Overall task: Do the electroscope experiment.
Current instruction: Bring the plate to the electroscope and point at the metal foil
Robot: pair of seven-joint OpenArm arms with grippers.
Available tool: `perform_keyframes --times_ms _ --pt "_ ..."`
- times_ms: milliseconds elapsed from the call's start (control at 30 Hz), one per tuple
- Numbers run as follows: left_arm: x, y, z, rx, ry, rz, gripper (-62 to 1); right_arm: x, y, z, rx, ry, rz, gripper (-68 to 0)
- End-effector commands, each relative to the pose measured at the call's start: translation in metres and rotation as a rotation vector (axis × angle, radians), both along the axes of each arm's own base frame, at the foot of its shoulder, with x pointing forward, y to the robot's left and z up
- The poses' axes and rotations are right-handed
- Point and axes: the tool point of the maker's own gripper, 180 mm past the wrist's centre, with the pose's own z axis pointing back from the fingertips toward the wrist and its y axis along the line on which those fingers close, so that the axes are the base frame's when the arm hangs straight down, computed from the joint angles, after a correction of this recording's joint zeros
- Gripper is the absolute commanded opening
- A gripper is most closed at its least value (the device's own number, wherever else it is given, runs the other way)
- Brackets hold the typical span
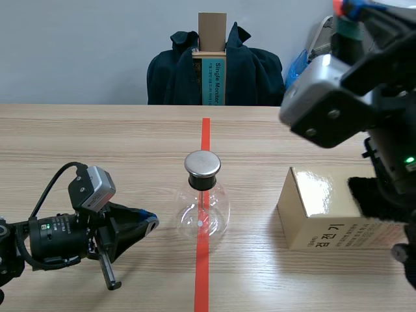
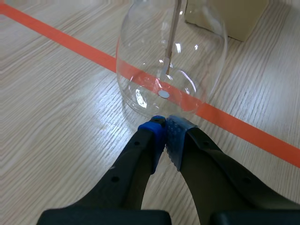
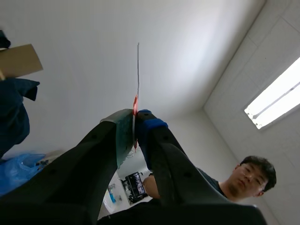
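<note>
Centre frame, the glass electroscope flask [image 1: 203, 211], capped with a metal disc [image 1: 202, 164], stands on the tabletop [image 1: 97, 143] astride the red tape line [image 1: 205, 133]. At lower left, the left end effector [image 1: 148, 224] lies low, its fingers pressed together on nothing and its tips just beside the flask's base. At upper right, the raised right end effector [image 3: 135, 129] pinches a flat, pale object by its red-marked end. A gold box [image 1: 325, 208] sits at the right of the frame.

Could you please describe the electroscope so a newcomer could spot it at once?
Find the orange-red tape line running down the table. The electroscope stands on it, beside a gold box. It alone is clear glass, capped by a metal disc.
</note>
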Motion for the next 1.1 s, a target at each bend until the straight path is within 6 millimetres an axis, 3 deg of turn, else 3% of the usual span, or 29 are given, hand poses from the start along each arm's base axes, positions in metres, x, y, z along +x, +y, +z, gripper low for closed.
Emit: perform_keyframes --times_ms 0,267,433,667,1067 --pt "0.006 -0.005 0.010 -0.035 -0.025 0.006 -58.2 0.002 0.000 -0.011 -0.031 0.016 -0.002 -66.7" --pt "0.008 -0.007 0.009 -0.020 -0.043 0.019 -58.2 -0.003 0.019 -0.083 -0.132 0.182 0.046 -66.7" --pt "0.008 -0.008 0.008 -0.010 -0.047 0.014 -58.2 -0.008 0.023 -0.112 -0.157 0.253 0.063 -66.7" --pt "0.008 -0.008 0.008 -0.010 -0.047 0.014 -58.2 -0.013 0.024 -0.135 -0.190 0.312 0.076 -66.7" --pt "0.008 -0.008 0.008 -0.010 -0.047 0.014 -58.2 -0.014 0.024 -0.148 -0.210 0.362 0.083 -66.7"
